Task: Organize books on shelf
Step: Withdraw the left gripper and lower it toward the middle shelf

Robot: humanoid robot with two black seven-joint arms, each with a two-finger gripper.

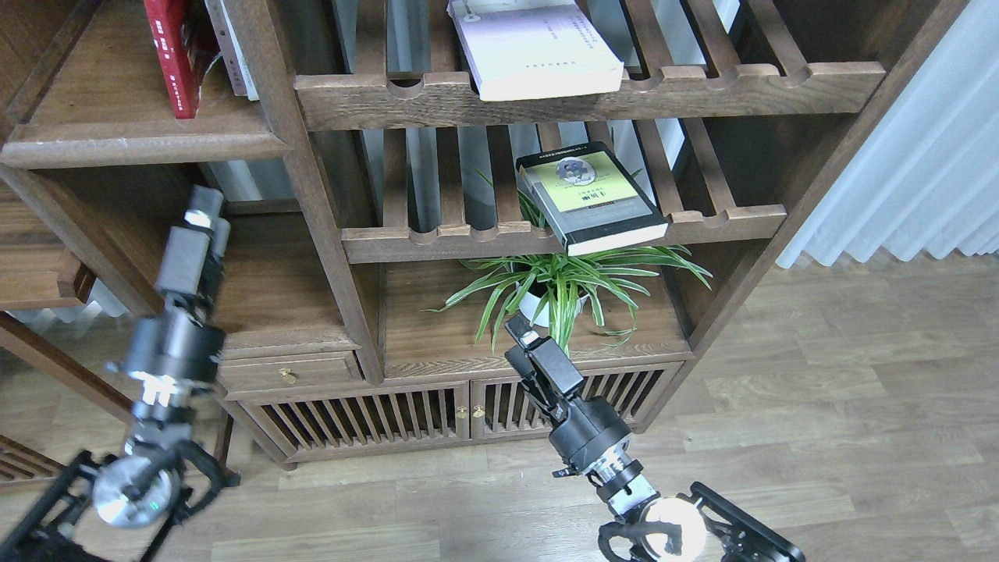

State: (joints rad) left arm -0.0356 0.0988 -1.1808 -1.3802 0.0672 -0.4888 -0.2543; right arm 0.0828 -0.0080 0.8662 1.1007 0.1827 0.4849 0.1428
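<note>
A red book stands upright on the solid dark-brown shelf at the upper left, with a pale book leaning beside it. The thick white-lilac book lies flat on the upper slatted rack. On the lower slatted rack lies the black book with a yellow-green panel, its corner hanging over the front rail. My left gripper points up in front of the open compartment under the shelf and holds nothing. My right gripper is low, just in front of the plant, well below the black book. Both grippers' fingers read as one dark block.
A spider plant in a white pot fills the compartment under the black book. Below are a small drawer and slatted cabinet doors. A white curtain hangs at the right over wooden floor.
</note>
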